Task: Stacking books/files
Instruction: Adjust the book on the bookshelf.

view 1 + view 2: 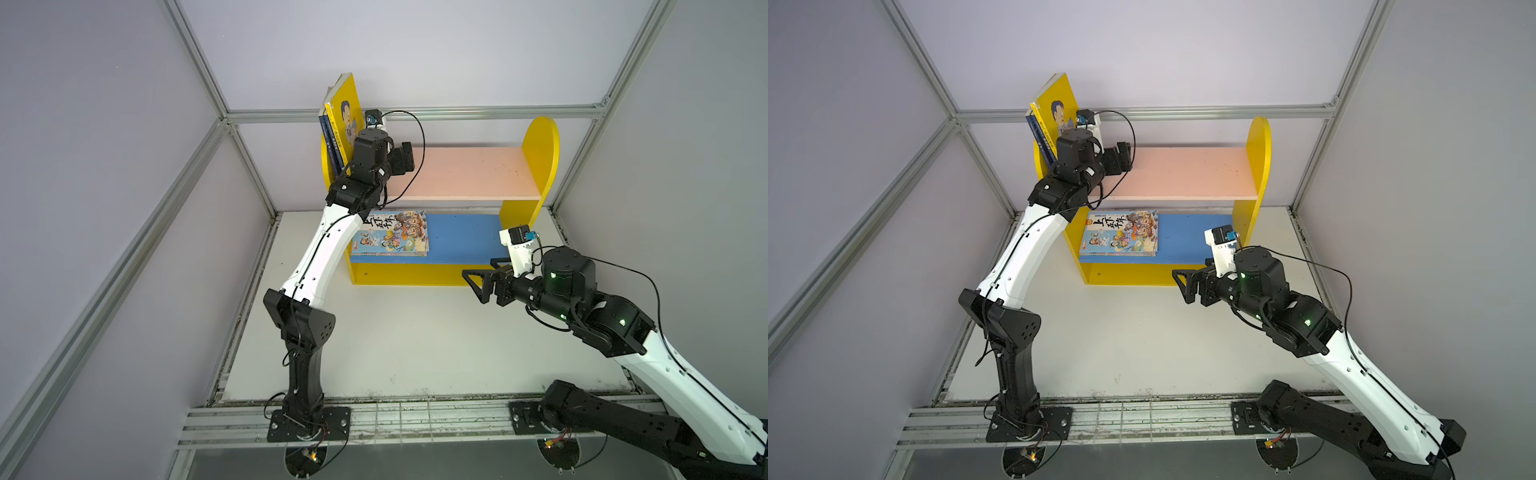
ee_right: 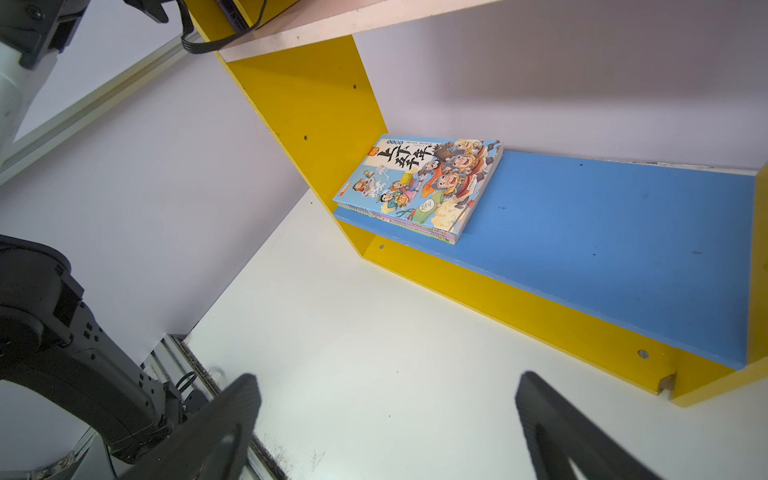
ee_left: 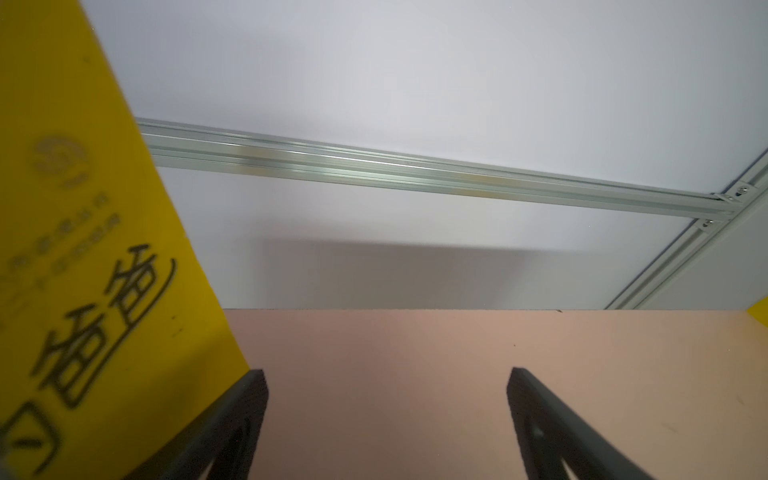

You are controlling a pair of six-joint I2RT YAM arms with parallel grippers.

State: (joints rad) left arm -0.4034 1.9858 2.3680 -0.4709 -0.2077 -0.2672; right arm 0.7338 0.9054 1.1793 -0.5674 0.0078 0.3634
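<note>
Your left gripper (image 3: 386, 374) stands with jaws wide apart and nothing between them, above the pink upper shelf (image 1: 465, 170). One of its fingers (image 3: 245, 399) sits hard by the lower edge of the yellow cartoon-boy book (image 1: 348, 106); I cannot tell whether they touch. That book stands on end, leaning with the navy books (image 1: 332, 145) toward the yellow side panel (image 2: 316, 124). Your right gripper (image 2: 388, 378) is likewise spread and empty, over the table (image 1: 395, 340) in front of the blue lower shelf (image 1: 465, 237). The stack of cartoon-cover books (image 1: 390, 232) lies flat there, at the panel end.

Risks, as judged:
- If you swing the left arm toward the books, the near finger may catch the yellow cover and tip or slide the leaning row.
- The row has no support on its open side, so a nudge at its foot could topple it onto the pink shelf.
- The flat stack lies near the front lip, and a low approach from the right could push it askew.
</note>
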